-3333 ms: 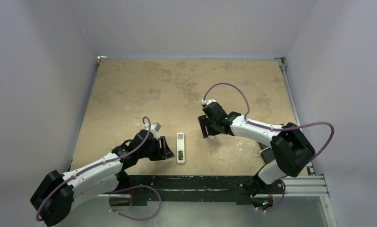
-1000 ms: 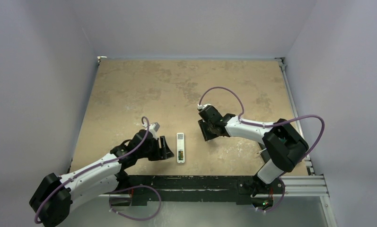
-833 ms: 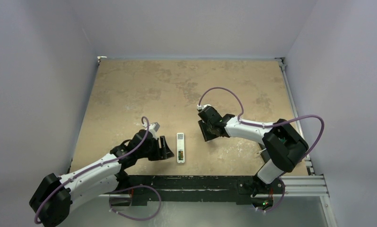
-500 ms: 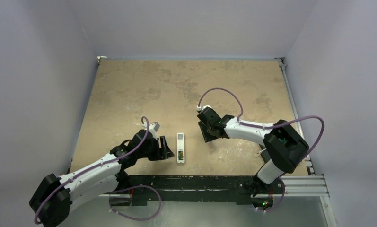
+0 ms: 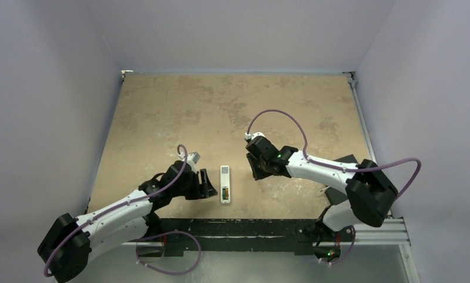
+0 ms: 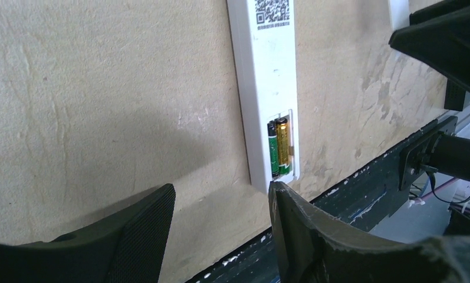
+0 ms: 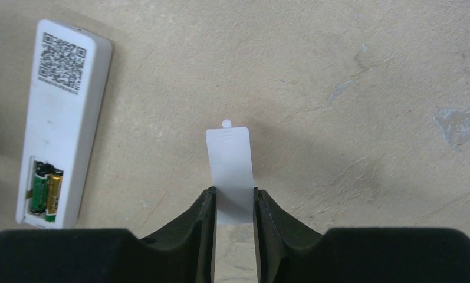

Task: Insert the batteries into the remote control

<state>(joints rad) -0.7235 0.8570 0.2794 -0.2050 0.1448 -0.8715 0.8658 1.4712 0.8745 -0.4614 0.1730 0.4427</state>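
Batteries (image 7: 45, 191) sit in the remote control (image 7: 67, 94); right of it, my right gripper (image 7: 233, 197) pinches the cover (image 7: 229, 153), not yet fitted.

The remote control (image 7: 61, 124) is plain white on this side, with a black-and-white QR code (image 7: 61, 54) printed near one end. In its recess the batteries (image 7: 46, 193) show green and black beside gold and black. The battery cover (image 7: 231, 171) is white as well. The table (image 5: 220, 106) is mottled tan with darker brown blotches. The left gripper (image 6: 220, 191) and right gripper (image 7: 233, 193) are black, and the cable (image 5: 278, 111) is purple.
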